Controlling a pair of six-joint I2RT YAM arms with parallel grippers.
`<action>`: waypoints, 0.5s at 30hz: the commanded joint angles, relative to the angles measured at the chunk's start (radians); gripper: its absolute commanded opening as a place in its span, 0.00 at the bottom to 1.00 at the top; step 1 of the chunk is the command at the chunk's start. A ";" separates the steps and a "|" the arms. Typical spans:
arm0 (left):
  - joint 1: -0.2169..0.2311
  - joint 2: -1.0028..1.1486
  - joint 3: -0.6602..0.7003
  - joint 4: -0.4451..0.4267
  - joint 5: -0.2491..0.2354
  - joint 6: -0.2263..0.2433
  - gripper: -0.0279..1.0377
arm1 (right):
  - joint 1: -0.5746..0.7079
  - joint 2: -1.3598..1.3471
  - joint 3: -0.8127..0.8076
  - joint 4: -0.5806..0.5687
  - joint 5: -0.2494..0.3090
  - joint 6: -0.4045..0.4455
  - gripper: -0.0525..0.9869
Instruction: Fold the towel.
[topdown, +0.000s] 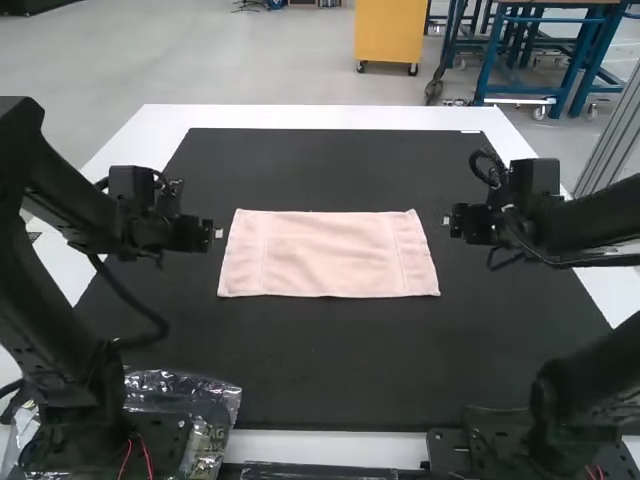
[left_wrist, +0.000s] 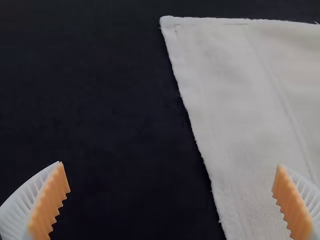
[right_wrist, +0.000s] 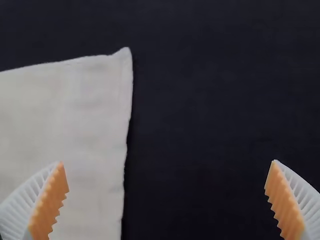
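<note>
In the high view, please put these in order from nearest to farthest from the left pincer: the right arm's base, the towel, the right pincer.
From the left pincer:
1. Towel, just to its right.
2. Right pincer, across, beyond the towel's right edge.
3. Right arm's base, at the table's near edge, on the right.

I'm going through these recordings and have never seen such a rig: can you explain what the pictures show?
Two robot arms, the left arm and the right arm, stand at a table. The high view looks down from above and behind them. Each wrist view comes from a camera on that arm, with its own white ribbed fingers nearby.

A pale pink towel lies flat on a black mat. The left gripper and right gripper are both open, holding nothing.
</note>
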 joint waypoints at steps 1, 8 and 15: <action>-0.001 0.050 0.049 0.035 0.030 0.011 0.93 | 0.027 0.077 0.052 0.041 -0.033 0.022 0.92; -0.010 0.167 0.112 0.079 0.033 0.037 0.93 | 0.058 0.232 0.108 0.151 -0.043 0.022 0.92; -0.012 0.248 0.174 0.095 0.035 0.042 0.92 | 0.069 0.399 0.186 0.216 -0.046 0.002 0.92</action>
